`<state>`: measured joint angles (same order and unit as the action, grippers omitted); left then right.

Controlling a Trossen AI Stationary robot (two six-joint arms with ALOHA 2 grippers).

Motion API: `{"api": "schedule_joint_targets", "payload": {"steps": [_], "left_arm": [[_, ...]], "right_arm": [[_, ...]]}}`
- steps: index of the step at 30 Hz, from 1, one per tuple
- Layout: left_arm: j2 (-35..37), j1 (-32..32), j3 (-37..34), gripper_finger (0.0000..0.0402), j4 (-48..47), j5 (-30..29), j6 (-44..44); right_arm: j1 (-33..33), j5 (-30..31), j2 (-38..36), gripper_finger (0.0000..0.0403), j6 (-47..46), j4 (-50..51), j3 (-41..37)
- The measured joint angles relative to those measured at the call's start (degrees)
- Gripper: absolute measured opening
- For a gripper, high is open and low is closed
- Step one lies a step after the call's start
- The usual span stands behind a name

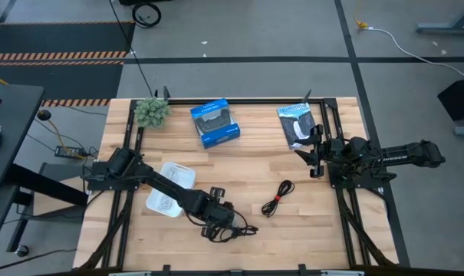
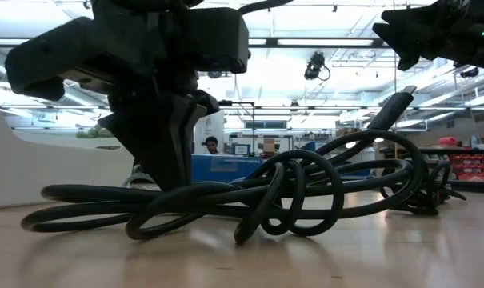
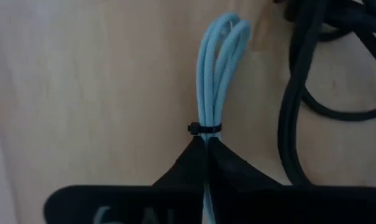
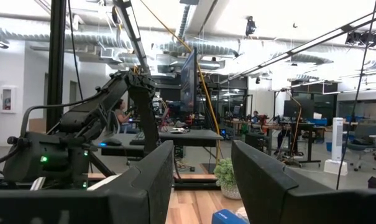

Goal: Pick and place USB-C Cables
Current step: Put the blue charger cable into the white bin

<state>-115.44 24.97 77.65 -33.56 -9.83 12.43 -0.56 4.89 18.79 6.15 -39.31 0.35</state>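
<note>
Near the table's (image 1: pixel 293 245) front edge, the left gripper (image 3: pixel 205 149) pinches the light blue cable (image 3: pixel 214 74) beside the black cable (image 2: pixel 306 192); the right gripper (image 4: pixel 203 180) waits, jaws apart.

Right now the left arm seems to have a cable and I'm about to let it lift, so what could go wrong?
The left gripper is shut on the pale cable, pinching it just below its small black tie; so short a hold might slip. A loose black cable lies right beside it and, in the low view, sprawls in loops by the fingers, so it could snag and drag along.
</note>
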Motion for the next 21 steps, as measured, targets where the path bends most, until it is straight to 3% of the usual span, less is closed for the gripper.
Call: {"api": "schedule_joint_targets", "payload": {"steps": [13, 21], "left_arm": [[3.63, 0.37, 2.65, 0.0004, -2.46, -8.3, 12.94], [4.24, 1.53, 9.72, 0.0003, -17.76, -14.23, 21.99]], "right_arm": [[-0.01, 0.0, 0.0, 0.0169, 0.01, -0.02, 0.0], [0.0, 0.0, 0.04, 0.0169, 0.02, 0.06, -0.01]]}}
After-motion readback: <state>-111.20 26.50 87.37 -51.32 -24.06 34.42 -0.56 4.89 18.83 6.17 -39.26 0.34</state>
